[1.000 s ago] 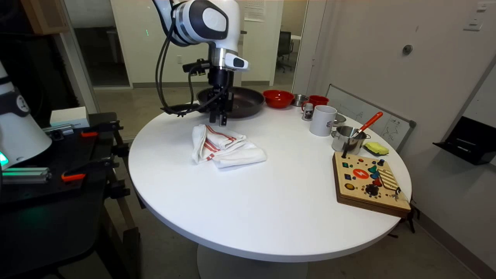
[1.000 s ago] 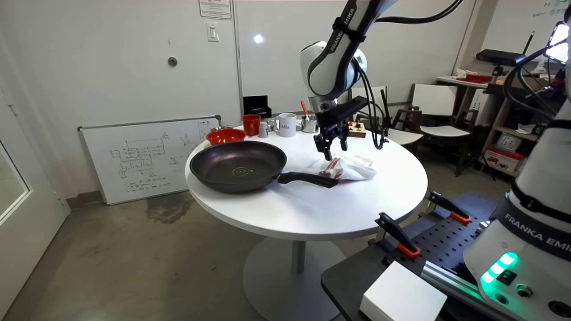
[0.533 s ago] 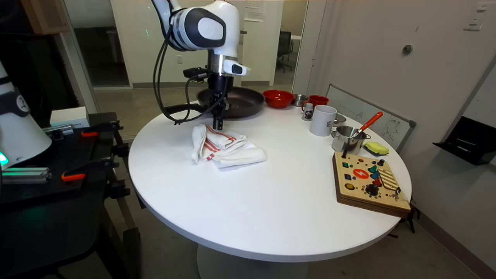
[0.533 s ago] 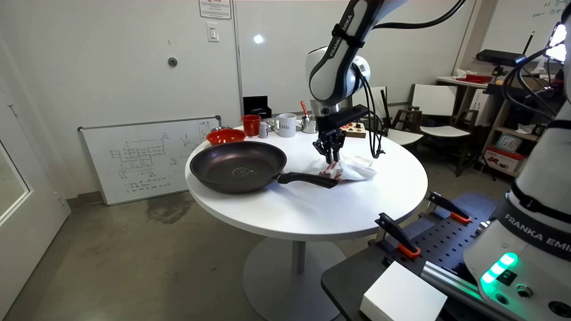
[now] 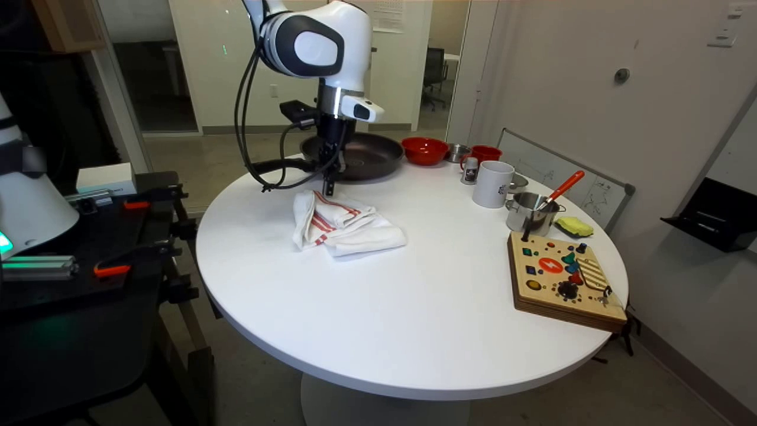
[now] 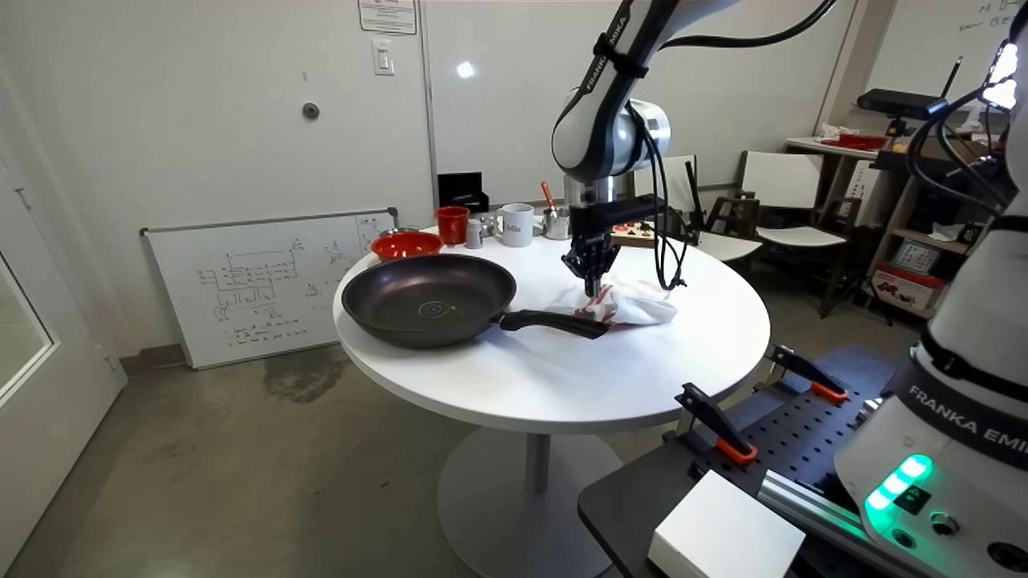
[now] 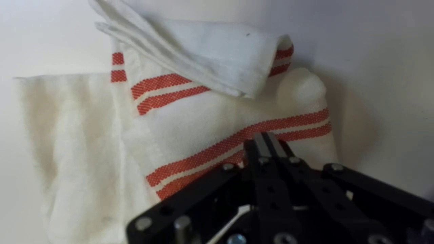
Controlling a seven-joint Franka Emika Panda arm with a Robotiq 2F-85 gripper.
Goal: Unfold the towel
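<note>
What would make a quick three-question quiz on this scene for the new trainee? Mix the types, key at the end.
1. Multiple choice: where does the red-handled utensil stand?
A) in the white mug
B) in the metal pot
C) in the frying pan

2. True or false: the towel is spread out in a single flat layer.

3. Short answer: in the wrist view, do the fingers of the hand stand together or apart?

Key
1. B
2. False; it lies in overlapping folds, one corner turned over the stripes in the wrist view.
3. Together, with no cloth visible between them.
</note>
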